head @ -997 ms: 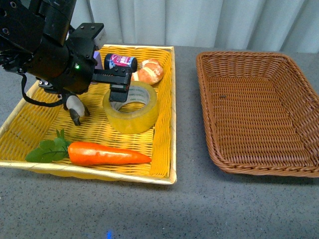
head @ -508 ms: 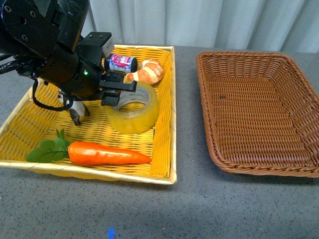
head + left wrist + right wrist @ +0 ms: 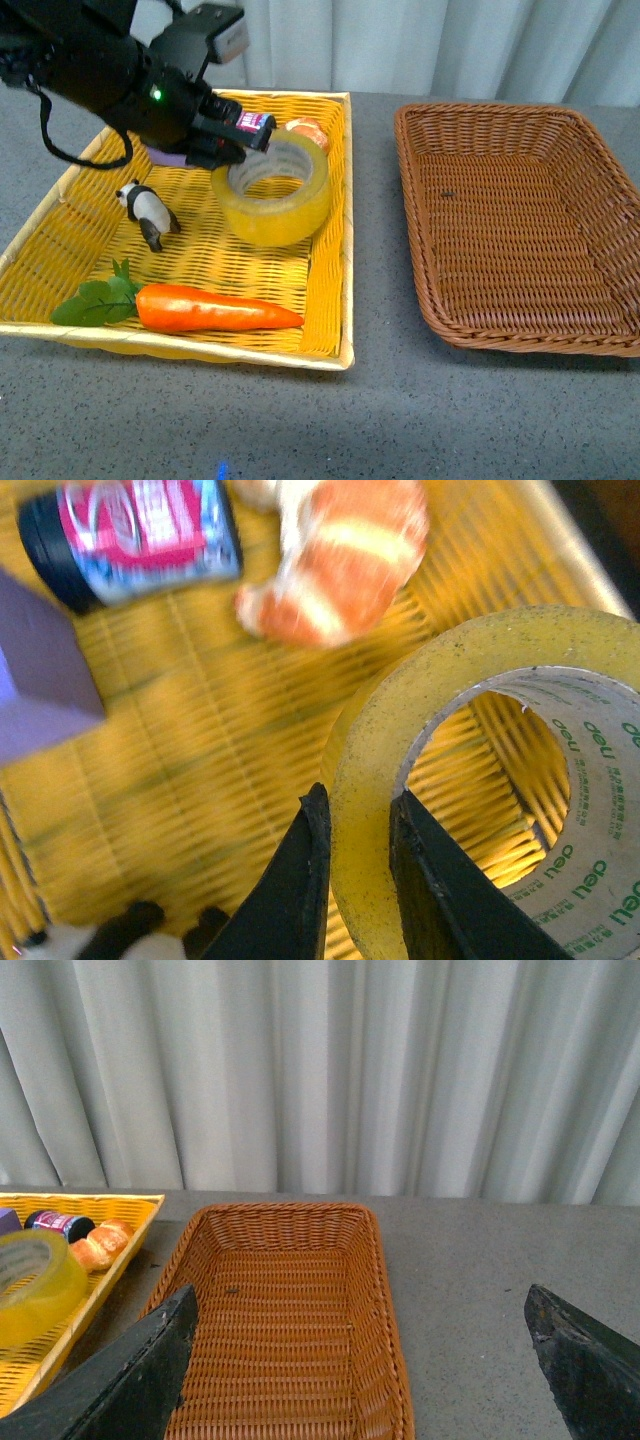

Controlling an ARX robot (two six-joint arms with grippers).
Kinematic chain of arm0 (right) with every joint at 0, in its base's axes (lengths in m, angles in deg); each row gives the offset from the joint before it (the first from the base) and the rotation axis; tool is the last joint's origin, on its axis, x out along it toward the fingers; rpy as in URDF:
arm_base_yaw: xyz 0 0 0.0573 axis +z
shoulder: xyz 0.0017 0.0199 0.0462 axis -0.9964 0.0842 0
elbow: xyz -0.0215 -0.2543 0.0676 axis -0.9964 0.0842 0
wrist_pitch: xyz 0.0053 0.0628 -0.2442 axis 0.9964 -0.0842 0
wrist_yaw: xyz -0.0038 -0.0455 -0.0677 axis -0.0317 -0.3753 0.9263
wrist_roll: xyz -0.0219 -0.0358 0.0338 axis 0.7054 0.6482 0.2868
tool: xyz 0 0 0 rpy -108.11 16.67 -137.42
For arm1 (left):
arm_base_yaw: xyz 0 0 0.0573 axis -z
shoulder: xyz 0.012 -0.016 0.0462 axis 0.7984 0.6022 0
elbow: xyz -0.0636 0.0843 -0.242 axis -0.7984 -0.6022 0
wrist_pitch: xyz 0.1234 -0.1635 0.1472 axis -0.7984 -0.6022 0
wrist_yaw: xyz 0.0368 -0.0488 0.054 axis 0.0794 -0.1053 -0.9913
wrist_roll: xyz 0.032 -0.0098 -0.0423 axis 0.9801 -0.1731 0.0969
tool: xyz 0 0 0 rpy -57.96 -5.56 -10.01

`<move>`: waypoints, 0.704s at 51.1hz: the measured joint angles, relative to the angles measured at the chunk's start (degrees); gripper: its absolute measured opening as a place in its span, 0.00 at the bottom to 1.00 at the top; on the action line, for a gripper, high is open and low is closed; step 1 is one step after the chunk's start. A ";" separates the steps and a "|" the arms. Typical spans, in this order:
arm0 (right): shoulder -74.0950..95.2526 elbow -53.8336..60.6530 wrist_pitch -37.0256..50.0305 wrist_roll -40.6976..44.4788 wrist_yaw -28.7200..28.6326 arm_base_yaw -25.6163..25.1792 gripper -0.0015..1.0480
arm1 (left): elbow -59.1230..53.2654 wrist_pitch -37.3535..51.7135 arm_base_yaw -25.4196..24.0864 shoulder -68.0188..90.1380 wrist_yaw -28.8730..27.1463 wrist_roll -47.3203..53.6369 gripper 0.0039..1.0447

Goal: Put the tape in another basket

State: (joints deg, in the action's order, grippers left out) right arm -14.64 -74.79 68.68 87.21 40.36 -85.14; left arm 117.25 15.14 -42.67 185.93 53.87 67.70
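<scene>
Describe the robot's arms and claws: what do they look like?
The left arm is bulky and black, with a small green light, a looping black cable and a pale box on top. The left claw and right claw have flat, black, tapering fingers.

3 views share tape; front overlooks basket; left wrist nearest.

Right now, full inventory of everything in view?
tape: 1, translucent yellow, tilted, in yellow tray
yellow tray: 1, yellow woven, table left
basket: 1, brown wicker, table right, empty
carrot: 1, orange, green leaves, tray front
panda figure: 1, black-white, left of tape
can: 1, dark, pink label, tray back
bread roll: 1, orange-white, beside can
block: 1, purple, tray back
table: 1, grey
curtain: pale grey, behind
left gripper: black, pinching tape wall
right gripper: black, open
</scene>
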 joint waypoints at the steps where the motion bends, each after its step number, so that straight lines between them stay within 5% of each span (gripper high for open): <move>1: 0.00 0.00 0.00 0.00 0.00 0.00 0.91 | 0.42 -0.09 0.17 -0.50 0.59 1.07 0.13; 36: 0.00 0.00 0.00 0.02 0.00 0.00 0.91 | 17.90 -14.16 13.05 -3.50 10.84 25.70 0.13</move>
State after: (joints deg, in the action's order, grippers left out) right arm -14.64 -74.79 68.68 87.23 40.36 -85.14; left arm 135.15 0.97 -29.62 182.44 64.71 93.41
